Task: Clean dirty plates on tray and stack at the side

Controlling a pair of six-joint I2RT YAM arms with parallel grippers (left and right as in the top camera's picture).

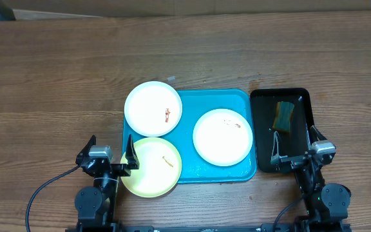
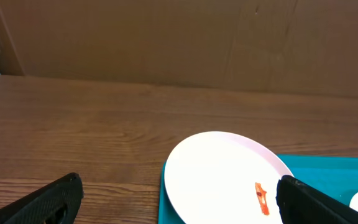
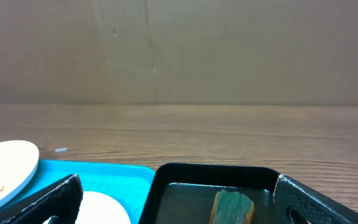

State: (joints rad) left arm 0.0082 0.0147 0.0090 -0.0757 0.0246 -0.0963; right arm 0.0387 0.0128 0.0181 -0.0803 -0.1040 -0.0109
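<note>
Three dirty plates lie on the cyan tray [image 1: 187, 106]. One white plate [image 1: 152, 108] with reddish specks hangs over the tray's back left corner. A second white plate [image 1: 223, 136] sits at its right. The yellow-green plate [image 1: 152, 165] hangs over the front left corner. My left gripper [image 1: 108, 155] is open and empty just left of the yellow-green plate. In the left wrist view the gripper [image 2: 179, 186] faces the back white plate [image 2: 222, 174] and the tray [image 2: 328, 171]. My right gripper [image 1: 295, 151] is open and empty over the front of the black tray.
A narrow black tray [image 1: 301, 96] lies right of the cyan tray and holds a green-and-yellow sponge [image 1: 283, 116]. In the right wrist view the black tray [image 3: 210, 171], the sponge [image 3: 234, 206] and the cyan tray [image 3: 104, 174] show. Bare wooden table surrounds both trays.
</note>
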